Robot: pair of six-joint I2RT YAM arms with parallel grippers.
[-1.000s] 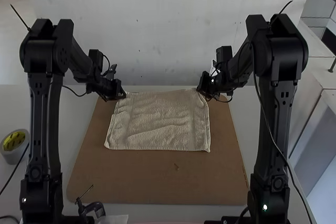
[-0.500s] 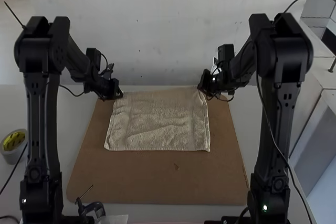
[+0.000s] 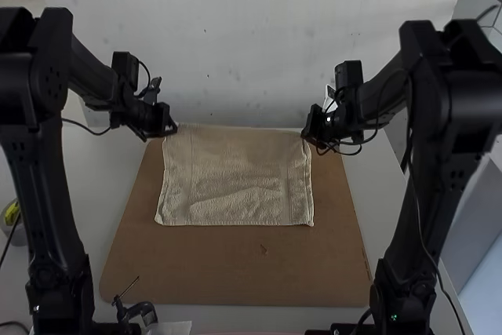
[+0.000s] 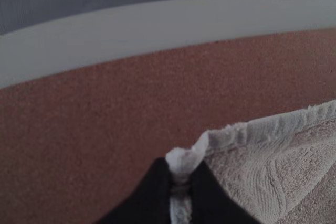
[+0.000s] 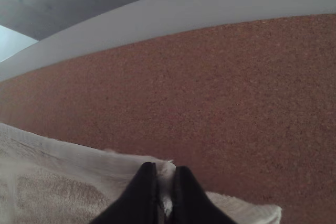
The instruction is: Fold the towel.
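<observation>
Towel (image 3: 235, 186) at the middle of things: on the pale table (image 3: 376, 186) a broad brown board (image 3: 227, 276), and on the board's far half the cloth, spread as a flattish rectangle, near edge roughly straight along the board. Number of layers cannot be told from here. Long axis runs side to side, from one gripper towards the other; the body of the cloth lies on the near side of both and between them, so a fold would have to carry the far edge back over the cloth, towards the near one. Neither gripper is the nearer – each is at its own end of the far edge. Left gripper (image 3: 171, 129): closed, a pinch of the far left corner between its tips. Right gripper (image 3: 307, 132): closed too, on the edge by the far right corner, a small tail of cloth poking out beyond the tips in its wrist view. Far strip looks smooth and probably lifted a little; low ripples in the nearer part. Against the earlier frames: grippers have moved farther apart, the left one mostly, outward and up in the high view; far edge longer and tauter, far-side wrinkles largely gone, near edge about where it was. Judgement: keep the pull even, or a corner may slip.
</observation>
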